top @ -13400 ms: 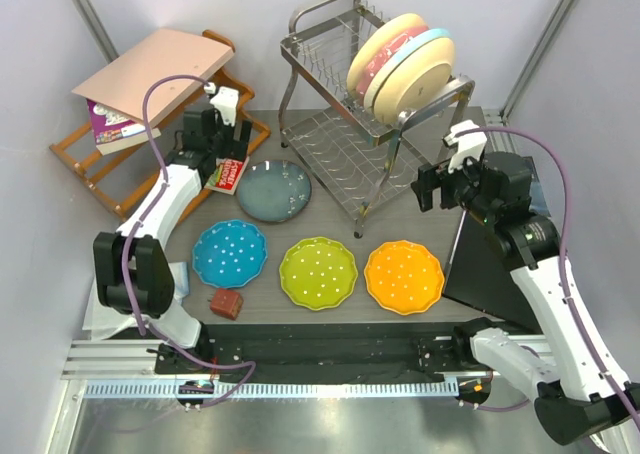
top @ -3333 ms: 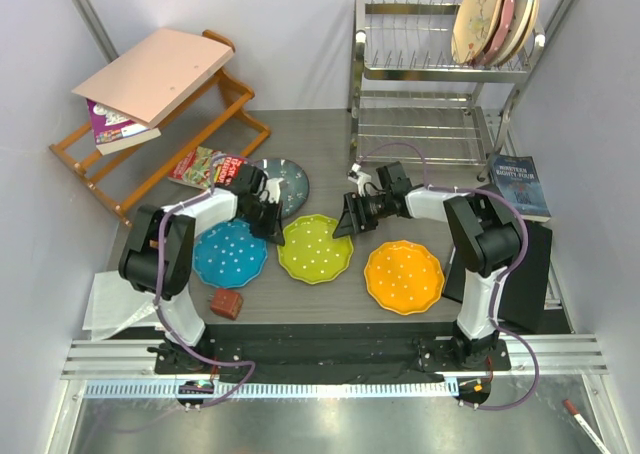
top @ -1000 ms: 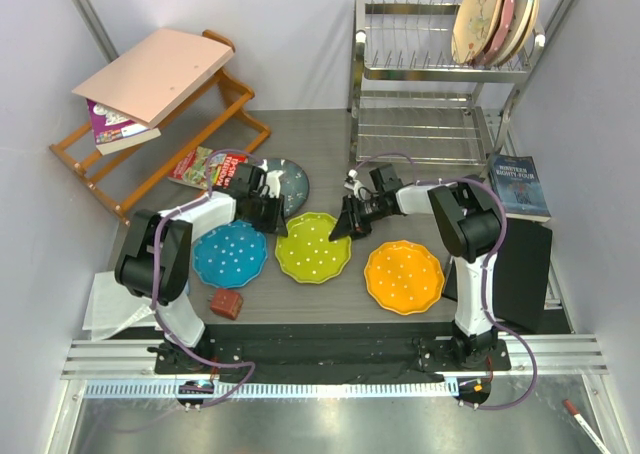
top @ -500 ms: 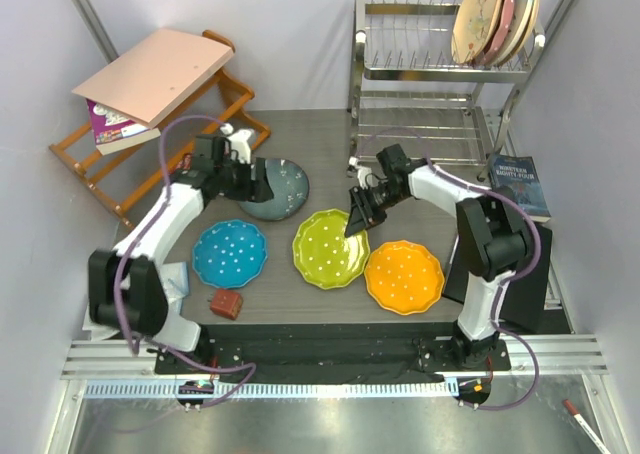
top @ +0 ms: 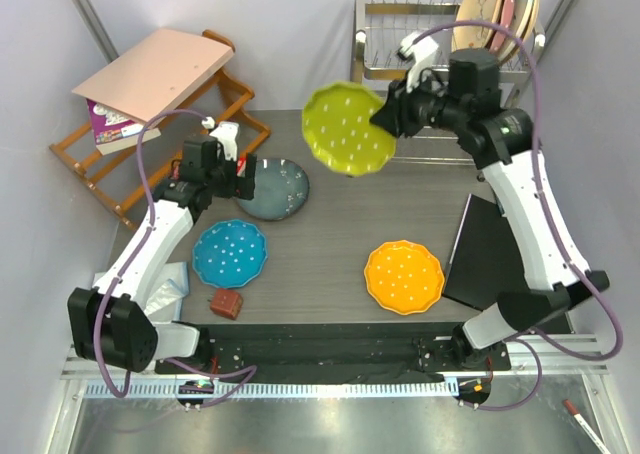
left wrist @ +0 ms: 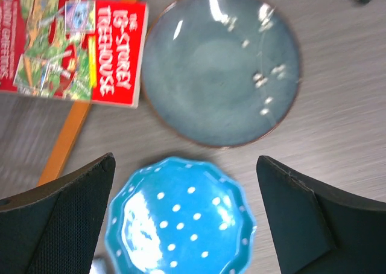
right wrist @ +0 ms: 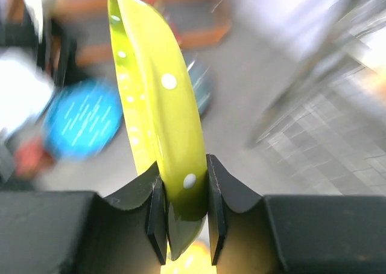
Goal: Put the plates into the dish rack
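Right gripper [right wrist: 184, 209] is clamping the lime plate [top: 348, 129] aloft toward the bench's far edge. Left gripper [left wrist: 184, 216], jaws apart, is hanging near the "13-STOREY TREEHOUSE" book [left wrist: 72, 44].

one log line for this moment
right gripper: shut on lime green plate, airborne by dish rack | left gripper: open, empty | orange plate: on table

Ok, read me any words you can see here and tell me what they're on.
"13-STOREY TREEHOUSE": on the red book, beside the grey-blue plate.
"GRIFFITHS": same cover's left edge, partly cut off.
Purple book under the pink board: print too small to read.
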Controlling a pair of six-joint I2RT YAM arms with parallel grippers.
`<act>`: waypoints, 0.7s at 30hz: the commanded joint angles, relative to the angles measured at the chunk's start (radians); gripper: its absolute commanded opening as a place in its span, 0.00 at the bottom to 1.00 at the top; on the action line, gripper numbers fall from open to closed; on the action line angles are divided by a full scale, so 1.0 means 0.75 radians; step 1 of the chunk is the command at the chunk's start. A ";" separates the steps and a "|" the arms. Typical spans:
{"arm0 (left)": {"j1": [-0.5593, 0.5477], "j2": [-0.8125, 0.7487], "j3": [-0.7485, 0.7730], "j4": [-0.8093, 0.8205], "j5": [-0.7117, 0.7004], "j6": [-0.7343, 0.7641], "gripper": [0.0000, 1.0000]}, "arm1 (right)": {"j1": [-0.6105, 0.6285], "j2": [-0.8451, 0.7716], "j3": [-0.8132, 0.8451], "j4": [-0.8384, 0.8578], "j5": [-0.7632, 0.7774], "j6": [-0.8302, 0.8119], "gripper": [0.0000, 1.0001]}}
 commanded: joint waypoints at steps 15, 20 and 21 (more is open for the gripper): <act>-0.113 0.040 0.013 0.066 -0.683 -0.056 1.00 | -0.042 0.203 0.568 1.167 1.351 -0.223 0.01; -0.137 -0.016 -0.038 0.138 -0.722 -0.067 1.00 | -0.152 0.232 0.638 1.055 1.407 -0.156 0.01; -0.141 -0.024 -0.038 0.135 -0.711 -0.093 1.00 | -0.163 0.232 0.634 1.035 1.407 -0.148 0.01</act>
